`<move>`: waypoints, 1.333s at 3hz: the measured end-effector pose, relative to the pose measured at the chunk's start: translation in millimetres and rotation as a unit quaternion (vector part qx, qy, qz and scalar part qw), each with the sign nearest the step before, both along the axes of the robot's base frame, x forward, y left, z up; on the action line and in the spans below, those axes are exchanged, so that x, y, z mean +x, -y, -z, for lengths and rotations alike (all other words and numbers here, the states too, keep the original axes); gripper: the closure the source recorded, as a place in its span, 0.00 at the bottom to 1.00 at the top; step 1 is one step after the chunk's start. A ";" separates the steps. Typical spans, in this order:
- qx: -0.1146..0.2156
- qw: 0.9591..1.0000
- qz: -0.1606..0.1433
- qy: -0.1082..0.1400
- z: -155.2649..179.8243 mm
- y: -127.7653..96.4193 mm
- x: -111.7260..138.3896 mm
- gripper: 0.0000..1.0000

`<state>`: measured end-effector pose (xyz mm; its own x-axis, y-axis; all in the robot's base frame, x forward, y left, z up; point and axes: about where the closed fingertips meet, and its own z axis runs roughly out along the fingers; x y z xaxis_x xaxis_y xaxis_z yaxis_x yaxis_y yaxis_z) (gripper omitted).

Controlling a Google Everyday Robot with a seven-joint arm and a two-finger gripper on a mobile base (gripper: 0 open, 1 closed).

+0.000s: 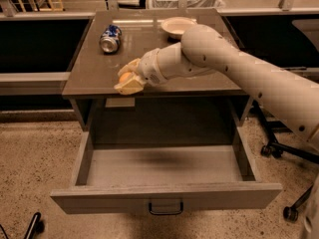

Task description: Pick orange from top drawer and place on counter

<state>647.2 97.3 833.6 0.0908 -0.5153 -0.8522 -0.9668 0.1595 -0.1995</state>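
Note:
The orange (123,76) is held between the pale fingers of my gripper (127,78), which is opening to let it go. The gripper hangs just above the front edge of the counter (94,68), left of its middle. My arm reaches in from the right across the counter. Below, the top drawer (164,195) is pulled fully open; its inside shows nothing in it, and its dark pull handle (166,209) faces the front.
A blue soda can (110,38) lies on its side at the counter's back left. A white bowl (178,26) sits at the back middle. Office chair wheels (269,150) stand on the floor at the right. Dark shelves flank the cabinet.

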 end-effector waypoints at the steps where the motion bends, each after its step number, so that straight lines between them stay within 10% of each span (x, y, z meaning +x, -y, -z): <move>1: 0.002 0.999 0.038 -0.010 4.8 -11.9 18.8 0.58; 4: 0.030 0.997 0.077 -0.010 5.4 -12.9 30.0 0.00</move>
